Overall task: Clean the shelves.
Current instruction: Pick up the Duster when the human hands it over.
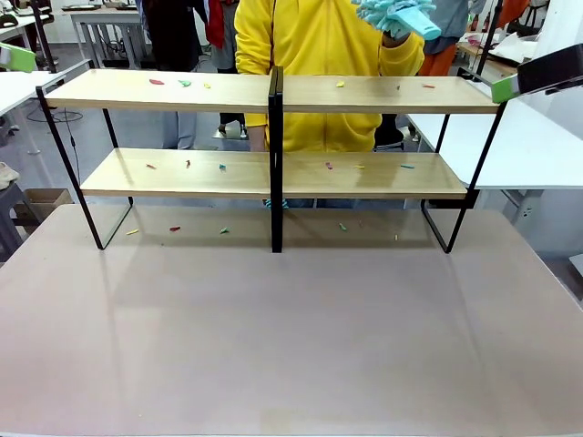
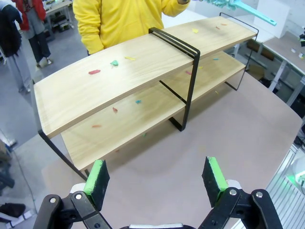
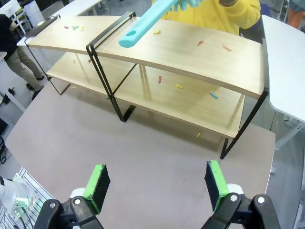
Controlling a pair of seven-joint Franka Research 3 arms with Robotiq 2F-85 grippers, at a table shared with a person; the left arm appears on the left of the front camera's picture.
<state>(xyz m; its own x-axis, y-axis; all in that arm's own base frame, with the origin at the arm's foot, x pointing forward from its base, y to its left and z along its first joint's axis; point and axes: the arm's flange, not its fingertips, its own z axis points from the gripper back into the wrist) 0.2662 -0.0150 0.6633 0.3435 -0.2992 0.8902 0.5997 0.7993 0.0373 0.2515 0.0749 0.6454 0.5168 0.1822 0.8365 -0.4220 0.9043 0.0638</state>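
Opposite the shelves [image 1: 182, 91] — left pincer [image 2: 156, 174] hovers agape; right pincer [image 3: 156, 180] too.

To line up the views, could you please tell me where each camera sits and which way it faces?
Left wrist: on the left arm, past the open left gripper at the shelves' left end.
Right wrist: on the right arm, past the open right gripper at their right end.
Front: between the arms, facing the person across the shelves; green pads at both upper edges.
All share the shelves and turquoise duster.
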